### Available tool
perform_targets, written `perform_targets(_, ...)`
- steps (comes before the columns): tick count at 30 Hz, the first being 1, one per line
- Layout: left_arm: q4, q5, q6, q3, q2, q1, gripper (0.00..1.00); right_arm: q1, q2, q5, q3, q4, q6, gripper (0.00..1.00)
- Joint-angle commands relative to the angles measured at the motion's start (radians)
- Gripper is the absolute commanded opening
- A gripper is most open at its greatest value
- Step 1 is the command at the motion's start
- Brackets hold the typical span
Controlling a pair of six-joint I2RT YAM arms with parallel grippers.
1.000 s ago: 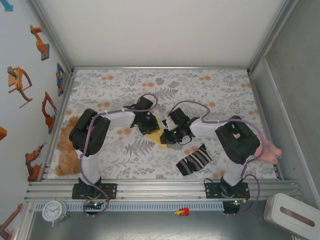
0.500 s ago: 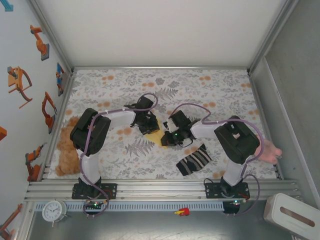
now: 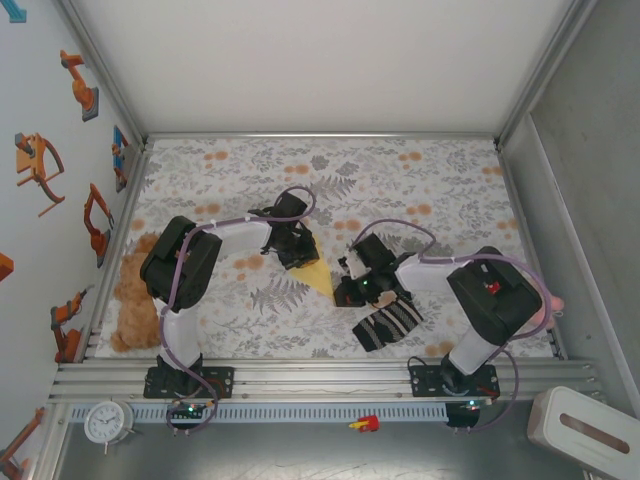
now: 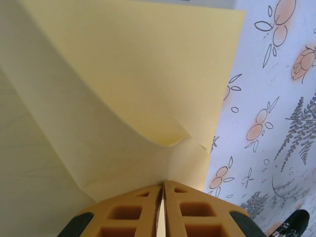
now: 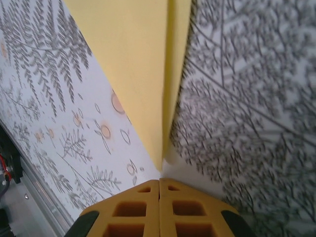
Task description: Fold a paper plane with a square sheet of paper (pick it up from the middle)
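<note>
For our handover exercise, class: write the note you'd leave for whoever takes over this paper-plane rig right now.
Left end effector: shut on the folded yellow paper, away from its point.
Right end effector: shut, holding nothing; the paper's point lies just ahead of it.
Done: paper folded to a point, with a lengthwise crease.
Left: remaining folds; how many, I can't tell.

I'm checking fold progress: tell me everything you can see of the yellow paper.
The yellow paper is thin, plain and pale, folded into a narrow wedge with layered flaps and a sharp point. It lies low over the floral tablecloth near the middle. The left gripper is shut on its wide end; the shut right gripper sits just past the point, contact unclear.
</note>
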Motion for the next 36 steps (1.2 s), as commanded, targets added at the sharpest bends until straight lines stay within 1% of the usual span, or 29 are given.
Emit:
perform_targets(1,-0.169,-0.137,-0.008,-0.062,0.09,0.004,0.14,0.003,-0.081,0.038,0.018,-0.073,0.006,0.06)
perform_targets(4,-0.159,-0.125,-0.007,-0.062,0.078,0.0,0.14,0.003,-0.137,0.099,0.071,-0.066,0.014,0.06)
perform_targets(6,-0.154,-0.12,-0.007,-0.059,0.073,-0.001,0.14,0.003,-0.116,0.134,0.112,-0.059,0.016,0.05)
perform_targets(11,-0.137,-0.096,-0.009,-0.055,0.068,-0.003,0.14,0.003,0.031,0.121,0.206,0.008,0.043,0.0)
perform_targets(14,-0.137,-0.091,-0.009,-0.052,0.061,-0.003,0.14,0.002,0.1,0.111,0.254,0.018,0.043,0.0)
perform_targets(20,-0.135,-0.079,-0.007,-0.044,0.041,-0.003,0.14,0.005,0.178,0.111,0.277,-0.02,0.019,0.0)
perform_targets(26,-0.103,-0.056,0.015,-0.026,0.01,0.001,0.14,0.004,0.221,0.153,0.252,-0.085,-0.004,0.0)
perform_targets(28,-0.08,-0.045,0.041,-0.017,0.002,0.011,0.15,0.004,0.238,0.174,0.243,-0.114,-0.015,0.0)
perform_targets(30,-0.033,-0.02,0.073,-0.021,-0.006,0.032,0.18,0.003,0.249,0.193,0.232,-0.139,-0.022,0.0)
perform_targets(32,0.013,0.012,0.104,-0.027,-0.008,0.063,0.21,0.005,0.257,0.203,0.221,-0.151,-0.026,0.0)
perform_targets(34,0.065,0.067,0.137,-0.032,-0.003,0.099,0.25,0.003,0.264,0.214,0.213,-0.162,-0.028,0.0)
perform_targets(36,0.1,0.088,0.162,-0.037,0.012,0.132,0.26,0.004,0.268,0.217,0.208,-0.164,-0.026,0.0)
